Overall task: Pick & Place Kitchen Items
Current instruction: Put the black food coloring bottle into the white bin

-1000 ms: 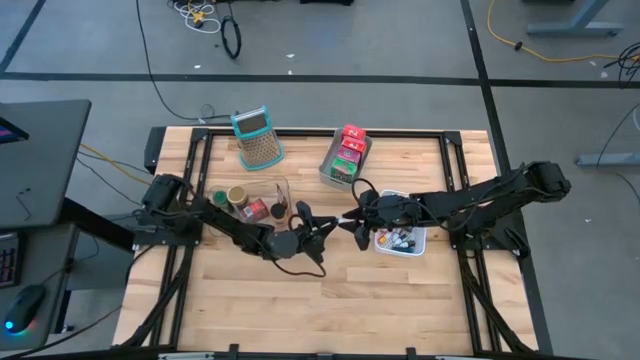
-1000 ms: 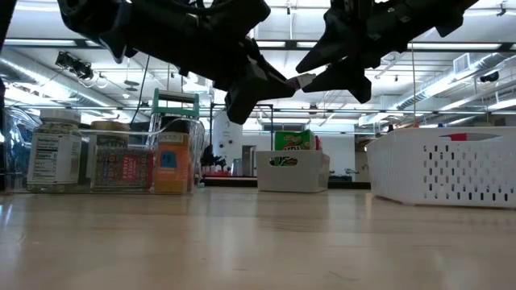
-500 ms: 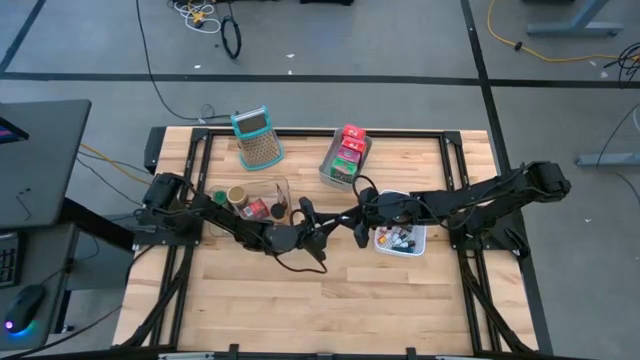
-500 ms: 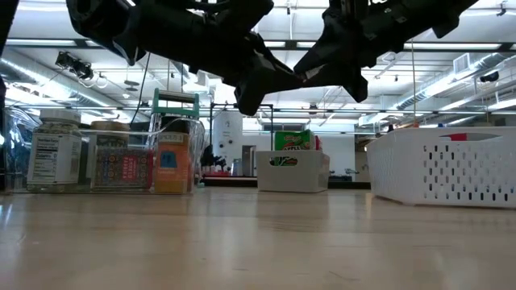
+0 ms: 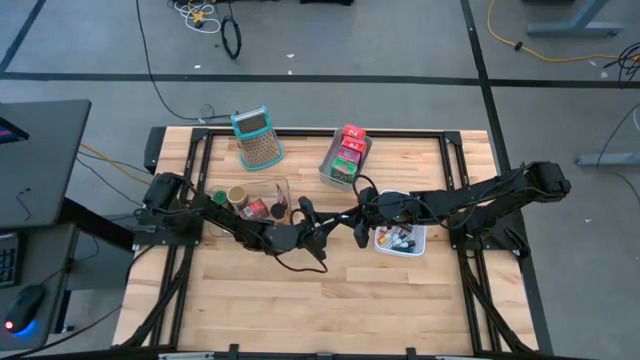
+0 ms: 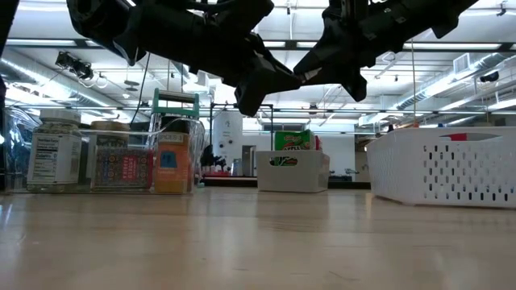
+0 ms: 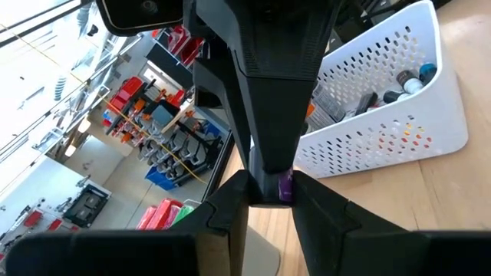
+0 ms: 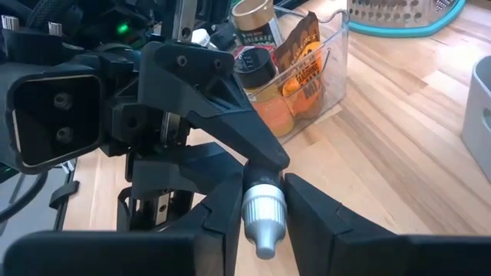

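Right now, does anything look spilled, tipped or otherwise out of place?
Nothing is spilled or tipped. The one oddity is in mid-air over the table: the left gripper holds a small silver-capped bottle, and the right gripper is at its cap, apparently a handover.

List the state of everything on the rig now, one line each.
Tube, in the air between the arms.
Left gripper, jaws shut on tube.
Right gripper, at the tube's silver cap.
Clear bin, holds upright jars.
White basket, on the table, bottles inside.
Grey tray, packets inside.
Grater, standing upright, untouched.
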You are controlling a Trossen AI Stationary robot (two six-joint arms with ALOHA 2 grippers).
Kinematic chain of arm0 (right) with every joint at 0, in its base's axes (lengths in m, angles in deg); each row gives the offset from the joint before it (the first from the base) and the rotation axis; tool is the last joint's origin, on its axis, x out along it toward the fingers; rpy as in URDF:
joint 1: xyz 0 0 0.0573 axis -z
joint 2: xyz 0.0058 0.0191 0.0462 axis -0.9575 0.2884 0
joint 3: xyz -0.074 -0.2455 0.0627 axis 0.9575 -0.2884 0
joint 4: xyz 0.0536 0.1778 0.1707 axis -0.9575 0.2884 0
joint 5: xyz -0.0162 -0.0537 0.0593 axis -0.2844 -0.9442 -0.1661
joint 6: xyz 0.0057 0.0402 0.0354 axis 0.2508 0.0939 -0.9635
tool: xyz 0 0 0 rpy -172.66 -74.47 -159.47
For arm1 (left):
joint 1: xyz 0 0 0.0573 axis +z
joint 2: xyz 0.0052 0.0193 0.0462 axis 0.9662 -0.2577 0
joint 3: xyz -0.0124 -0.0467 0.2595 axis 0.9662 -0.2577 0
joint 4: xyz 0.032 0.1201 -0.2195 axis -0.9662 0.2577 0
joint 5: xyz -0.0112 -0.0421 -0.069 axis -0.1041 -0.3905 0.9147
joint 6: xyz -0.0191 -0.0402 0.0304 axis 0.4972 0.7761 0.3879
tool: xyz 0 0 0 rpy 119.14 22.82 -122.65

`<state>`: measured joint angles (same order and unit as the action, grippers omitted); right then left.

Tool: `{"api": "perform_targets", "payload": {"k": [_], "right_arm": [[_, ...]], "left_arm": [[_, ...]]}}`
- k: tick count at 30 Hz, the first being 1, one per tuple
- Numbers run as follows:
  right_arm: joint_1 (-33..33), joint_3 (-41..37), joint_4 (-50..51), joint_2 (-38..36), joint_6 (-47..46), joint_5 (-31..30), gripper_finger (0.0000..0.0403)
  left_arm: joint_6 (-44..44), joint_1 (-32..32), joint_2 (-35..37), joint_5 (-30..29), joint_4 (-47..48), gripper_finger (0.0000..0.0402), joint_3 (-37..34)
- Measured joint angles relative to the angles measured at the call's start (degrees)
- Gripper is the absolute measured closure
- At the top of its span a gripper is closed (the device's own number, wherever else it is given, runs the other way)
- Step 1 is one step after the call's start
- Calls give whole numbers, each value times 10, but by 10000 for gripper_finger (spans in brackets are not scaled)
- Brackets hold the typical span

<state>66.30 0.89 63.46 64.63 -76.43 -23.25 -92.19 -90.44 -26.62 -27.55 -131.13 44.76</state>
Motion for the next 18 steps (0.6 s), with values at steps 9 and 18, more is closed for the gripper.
{"api": "perform_targets", "payload": {"k": [9,18], "right_arm": [[0,1,23,-11,11,24,310],[0,0,60,-34,27,3,311]], "left_arm": [[37,0,0,6,0,302,1],[52,0,0,-14,4,245,0]]}}
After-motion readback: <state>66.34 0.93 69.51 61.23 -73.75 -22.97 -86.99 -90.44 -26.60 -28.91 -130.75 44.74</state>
